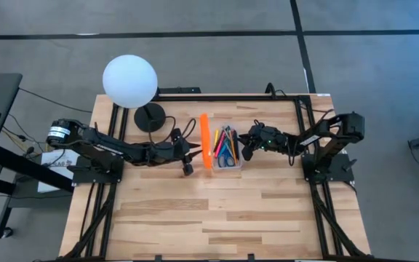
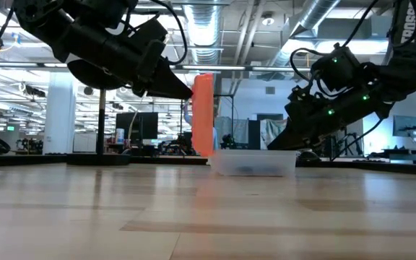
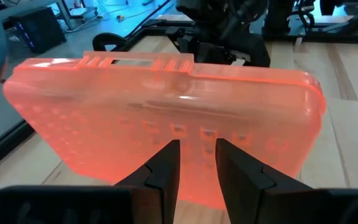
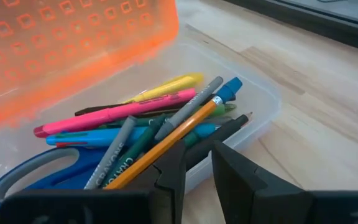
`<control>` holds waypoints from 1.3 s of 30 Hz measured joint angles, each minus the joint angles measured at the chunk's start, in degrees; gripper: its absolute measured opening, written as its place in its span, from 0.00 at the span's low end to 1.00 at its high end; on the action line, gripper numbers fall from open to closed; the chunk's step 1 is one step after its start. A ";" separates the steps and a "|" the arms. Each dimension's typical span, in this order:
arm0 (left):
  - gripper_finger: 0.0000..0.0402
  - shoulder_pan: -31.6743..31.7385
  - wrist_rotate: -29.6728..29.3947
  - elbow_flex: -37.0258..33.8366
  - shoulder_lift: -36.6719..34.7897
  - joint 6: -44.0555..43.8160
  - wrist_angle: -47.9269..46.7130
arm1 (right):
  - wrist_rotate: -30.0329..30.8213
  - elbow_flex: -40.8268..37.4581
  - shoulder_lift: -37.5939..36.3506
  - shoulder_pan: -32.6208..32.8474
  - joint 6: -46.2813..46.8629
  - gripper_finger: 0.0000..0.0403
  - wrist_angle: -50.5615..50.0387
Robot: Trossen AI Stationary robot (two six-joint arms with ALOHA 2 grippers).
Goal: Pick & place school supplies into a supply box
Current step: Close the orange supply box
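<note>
The supply box is a clear tray (image 1: 238,163) near the table's middle. Its translucent orange lid (image 1: 205,140) stands upright on the tray's left long edge. Pink, yellow, blue, grey and orange pens and pencils (image 4: 135,124) lie inside with the blue-handled scissors (image 4: 30,177). My left gripper (image 3: 197,165) is just left of the lid (image 3: 166,93), level with the table, pointing at the lid's outer face, with a narrow gap between the fingers. My right gripper (image 4: 197,168) hovers at the tray's right wall (image 4: 253,124), fingers narrowly apart, holding nothing. My left gripper points level at the lid's outer face (image 3: 194,134) from the table's left. Whether its fingertips (image 3: 166,158) touch the lid, I cannot tell. My right gripper touches nothing.
A white globe lamp (image 1: 130,81) on a black round base (image 1: 150,116) stands behind my left arm near the far edge. Black frame rails (image 1: 93,211) run along both table sides. Bare wood (image 1: 217,218) lies between the box and the near edge.
</note>
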 joint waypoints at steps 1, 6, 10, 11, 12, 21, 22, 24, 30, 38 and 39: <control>0.24 0.00 0.00 0.00 0.00 0.00 0.33 | 0.01 0.01 0.00 0.00 -0.02 0.17 0.00; 0.24 0.00 0.12 -0.01 0.00 0.12 2.93 | 0.02 0.01 -0.02 -0.02 -0.02 0.17 0.04; 0.24 0.74 0.26 -0.02 0.21 0.34 4.18 | 0.04 0.01 -0.02 -0.02 -0.02 0.17 0.08; 0.24 0.96 0.25 -0.02 1.01 0.33 5.62 | 0.03 0.02 -0.02 -0.02 -0.02 0.17 0.09; 0.24 1.24 0.42 -0.01 2.04 0.33 7.08 | 0.04 0.03 -0.02 -0.02 -0.02 0.17 0.09; 0.24 4.11 5.21 6.23 18.36 1.58 14.37 | 0.02 0.36 -0.09 0.57 -1.42 0.17 0.06; 0.24 4.33 5.50 7.74 19.98 1.85 14.29 | 0.07 0.36 -0.09 0.72 -1.56 0.17 -0.24; 0.24 4.96 6.85 10.27 22.69 2.46 14.27 | 0.11 0.36 -0.09 0.70 -1.62 0.17 -0.35; 0.24 6.28 7.78 16.06 25.46 3.56 11.71 | 0.15 0.36 -0.11 0.70 -1.50 0.17 -1.05; 0.24 7.07 7.61 17.35 25.23 3.44 9.30 | -0.80 0.36 -0.13 1.88 -1.44 0.17 -1.11; 0.24 7.15 7.66 17.35 25.24 3.33 8.65 | -1.13 0.36 -0.15 1.88 -1.44 0.17 -1.11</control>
